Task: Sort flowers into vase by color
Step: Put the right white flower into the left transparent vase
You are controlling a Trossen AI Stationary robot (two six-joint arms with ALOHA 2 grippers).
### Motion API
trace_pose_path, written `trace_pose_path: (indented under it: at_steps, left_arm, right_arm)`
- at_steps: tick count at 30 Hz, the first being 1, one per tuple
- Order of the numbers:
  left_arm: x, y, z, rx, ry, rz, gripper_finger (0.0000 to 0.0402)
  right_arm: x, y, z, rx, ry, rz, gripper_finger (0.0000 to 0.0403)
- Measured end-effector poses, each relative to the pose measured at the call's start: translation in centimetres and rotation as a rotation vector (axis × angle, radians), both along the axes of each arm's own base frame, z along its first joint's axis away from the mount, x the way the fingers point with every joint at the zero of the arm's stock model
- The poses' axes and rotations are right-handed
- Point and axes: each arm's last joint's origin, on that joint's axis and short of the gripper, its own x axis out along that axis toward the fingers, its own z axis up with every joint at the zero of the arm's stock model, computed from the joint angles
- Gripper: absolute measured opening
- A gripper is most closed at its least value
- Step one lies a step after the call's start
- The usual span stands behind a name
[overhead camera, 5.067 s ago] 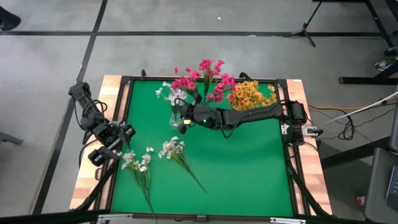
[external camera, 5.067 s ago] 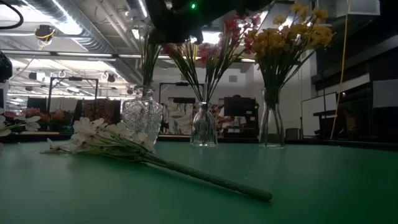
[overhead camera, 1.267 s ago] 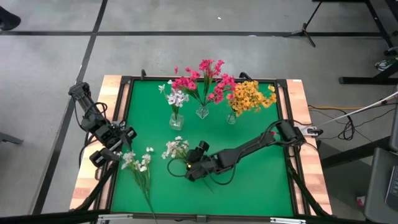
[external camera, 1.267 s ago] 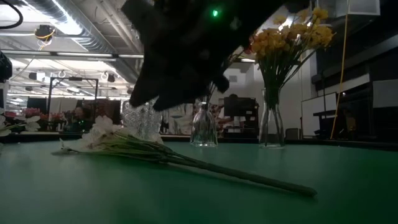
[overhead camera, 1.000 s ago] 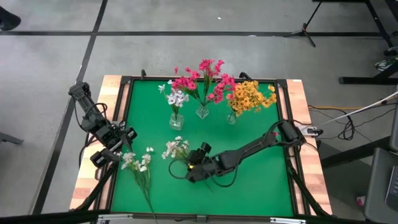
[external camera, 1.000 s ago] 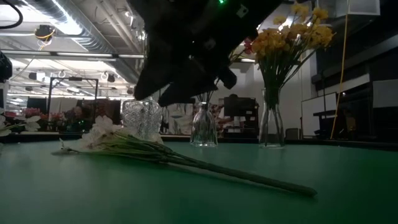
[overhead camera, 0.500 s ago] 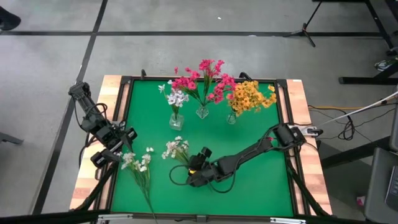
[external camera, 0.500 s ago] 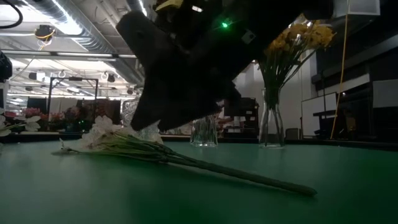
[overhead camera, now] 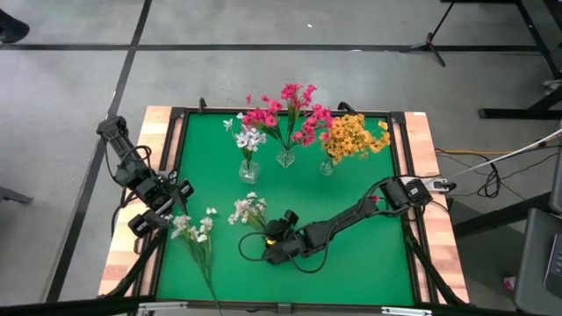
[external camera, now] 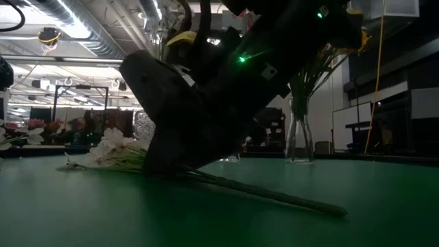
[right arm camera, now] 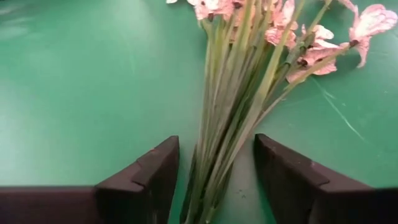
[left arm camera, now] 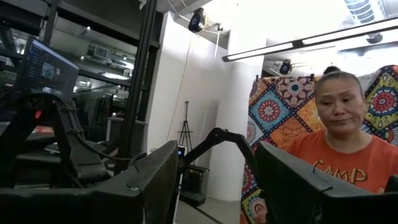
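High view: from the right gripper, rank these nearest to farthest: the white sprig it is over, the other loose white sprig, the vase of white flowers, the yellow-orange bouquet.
Right gripper, open, stem between its fingers.
1. White sprig under it, mid-table, front.
2. Other loose white sprig, toward the left arm.
3. Vase of white flowers, back row, left end.
4. Yellow-orange bouquet, back row, right end.

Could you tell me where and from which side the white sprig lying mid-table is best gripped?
Grip the white sprig on its bundled green stems, just below the blossoms, coming straight down from above. It lies flat on the green mat, so only the top is free, and the stems are narrow and firmer than the flowers. The right gripper already straddles them, jaws open either side.
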Motion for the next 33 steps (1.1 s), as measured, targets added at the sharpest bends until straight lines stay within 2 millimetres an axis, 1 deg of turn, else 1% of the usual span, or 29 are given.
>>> trace_pose_path:
  at_steps: [3,7,11,12,16,20,23,28,33]
  left_arm:
    - [0.0,0.0,0.0,0.0,0.0,0.0,0.0214]
    - [0.0,0.0,0.0,0.0,0.0,0.0,0.0214]
    - [0.0,0.0,0.0,0.0,0.001,0.001,0.0214]
    - [0.0,0.0,0.0,0.0,0.001,0.0,0.0214]
    - [0.0,0.0,0.0,0.0,0.001,0.0,0.0214]
    - [0.0,0.0,0.0,-0.004,0.003,-0.001,0.0214]
    - [0.0,0.0,0.0,-0.004,0.003,-0.002,0.0214]
    - [0.0,0.0,0.0,-0.004,0.003,-0.002,0.0214]
    - [0.0,0.0,0.0,-0.004,0.004,-0.002,0.0214]
  right_arm:
    - [0.1,-0.5,-0.1,0.015,0.011,-0.027,0.0172]
    - [0.2,-1.4,-0.2,0.074,0.051,-0.044,0.0102]
    - [0.2,-1.7,-0.4,0.088,0.069,-0.045,0.0024]
    - [0.2,-1.7,-0.4,0.088,0.069,-0.045,0.0016]
    - [0.3,-1.7,-0.1,0.115,0.048,-0.06,0.0023]
    - [0.3,-1.7,0.9,0.106,0.022,-0.047,0.001]
    - [0.2,-1.7,1.9,0.105,0.008,-0.029,0.0012]
    - [0.5,-1.6,5.5,0.086,-0.129,0.008,0.0008]
    - [0.8,-1.7,8.5,0.028,-0.258,0.034,0.0007]
